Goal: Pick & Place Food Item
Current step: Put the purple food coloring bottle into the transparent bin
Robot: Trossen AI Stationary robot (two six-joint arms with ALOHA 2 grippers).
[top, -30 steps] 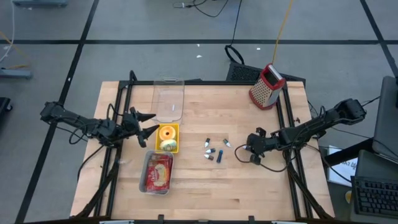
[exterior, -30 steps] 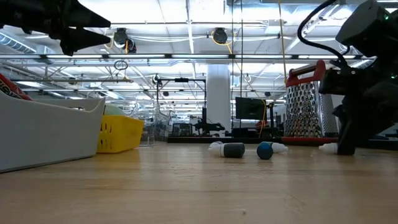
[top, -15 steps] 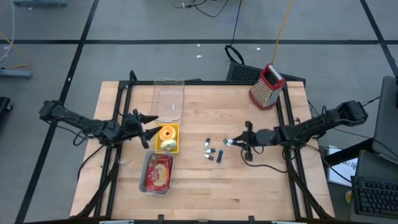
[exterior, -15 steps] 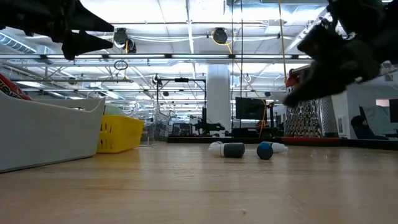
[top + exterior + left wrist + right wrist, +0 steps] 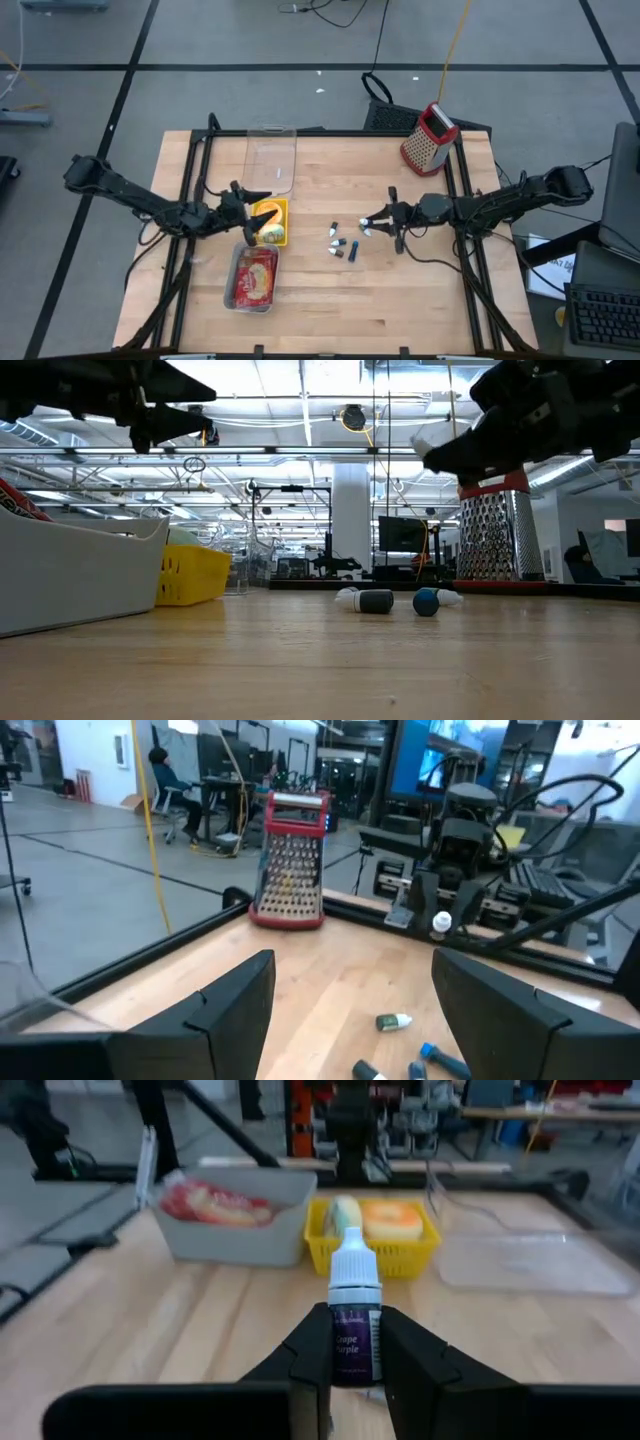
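Note:
My right gripper [image 5: 374,222] hangs level above the table's middle right, shut on a small dropper bottle [image 5: 355,1295] with a white cap and a purple label. Several more small bottles [image 5: 340,242] lie on the wood just left of it. My left gripper [image 5: 255,216] stands open and level over the left edge of a yellow basket [image 5: 272,221] that holds an orange ring-shaped food item [image 5: 392,1218] and a pale green one [image 5: 346,1210]. Nothing sits between the left fingers [image 5: 240,1005]. A grey tray [image 5: 253,277] with red packaged food rests on the table near the basket. My right gripper pinches the bottle's labelled body [image 5: 354,1352] between its two fingers, one on each side. The fingers come level from the table's right side and lie along the bottle. Its white cap [image 5: 355,1268] sticks out past the fingertips toward the table's left. The bottle is lifted clear of the table.
A clear plastic container [image 5: 271,160] lies behind the basket. A red-topped metal grater [image 5: 430,138] stands at the far right corner. Black frame rails [image 5: 195,180] run along both table sides. Bare wood lies at the near middle and right.
My right gripper has risen from the table with the bottle, tipped from pointing down to level, and gone toward the table's left. My left gripper has moved toward the table's right, over the yellow basket's edge, staying open.

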